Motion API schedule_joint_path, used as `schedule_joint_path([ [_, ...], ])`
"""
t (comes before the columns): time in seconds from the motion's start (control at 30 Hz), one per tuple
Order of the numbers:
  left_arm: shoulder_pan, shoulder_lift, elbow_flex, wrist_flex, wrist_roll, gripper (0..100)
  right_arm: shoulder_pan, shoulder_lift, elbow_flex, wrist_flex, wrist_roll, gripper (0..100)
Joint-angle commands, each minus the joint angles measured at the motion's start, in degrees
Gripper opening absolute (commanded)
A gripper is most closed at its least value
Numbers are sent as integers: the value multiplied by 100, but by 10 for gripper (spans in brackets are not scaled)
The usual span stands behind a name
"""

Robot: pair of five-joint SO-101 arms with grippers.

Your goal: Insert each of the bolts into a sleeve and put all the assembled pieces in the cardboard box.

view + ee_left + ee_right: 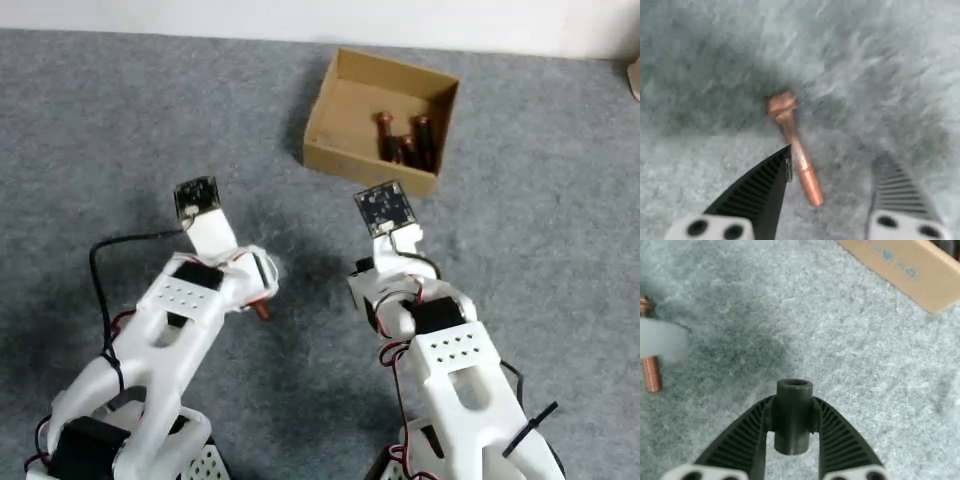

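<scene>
HIGH VIEW: A brown, open-topped cardboard box [370,168] is sitting at the far side of the grey carpeted table [120,120], already holding a few copper-and-dark assembled pieces [405,145] in one corner. The white left arm [185,300] and the white right arm [450,350] are standing side by side short of it. A small copper-coloured bolt [263,310] is showing just under the left arm's tip, well apart from the box.

LEFT WRIST VIEW: The left gripper [837,155] is hanging over the carpet with its black ribbed jaws standing wide apart. The bolt is lying aslant between them, its shank touching or just beside one finger [765,185] and clear of the other. Whether it is resting on the carpet cannot be told. The grab looks likely to go best if the jaws are centring on the shank near the head and closing squarely, leaving the tail end free.

RIGHT WRIST VIEW: The right gripper [793,402] is clamping a short, dark cylindrical sleeve [794,425] upright, its open bore facing away from the wrist. The bolt is showing at the picture's edge, with the box wall beyond. The sleeve is probably best kept steady and unobstructed while the bolt's tail is lining up with the bore before any push. A tilted bolt is likely to catch on the rim or slip from a light grip.
</scene>
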Motion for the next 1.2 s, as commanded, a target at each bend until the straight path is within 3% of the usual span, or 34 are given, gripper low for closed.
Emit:
schedule_joint_path([
  [0.0,66,-13,145,-97,97,296,75,-136,-40,-180,62,4],
  [0.23,57,4,312,-158,105,264,75,-136,-31,-180,62,4],
  [0.43,-242,567,470,-1240,79,182,75,-136,-31,-180,62,4],
  [0.8,-171,1437,-479,-220,97,169,75,-145,-31,-180,62,4],
  [0.87,-136,1437,-488,-193,97,128,75,-145,-31,-180,62,4],
  [0.93,-40,1437,-488,-193,53,19,75,-145,-31,-180,62,4],
  [1.0,127,1437,-488,-193,9,24,75,-145,-31,-180,62,4],
  [1.17,347,1305,-497,-193,-730,4,75,-198,-22,-154,53,4],
])
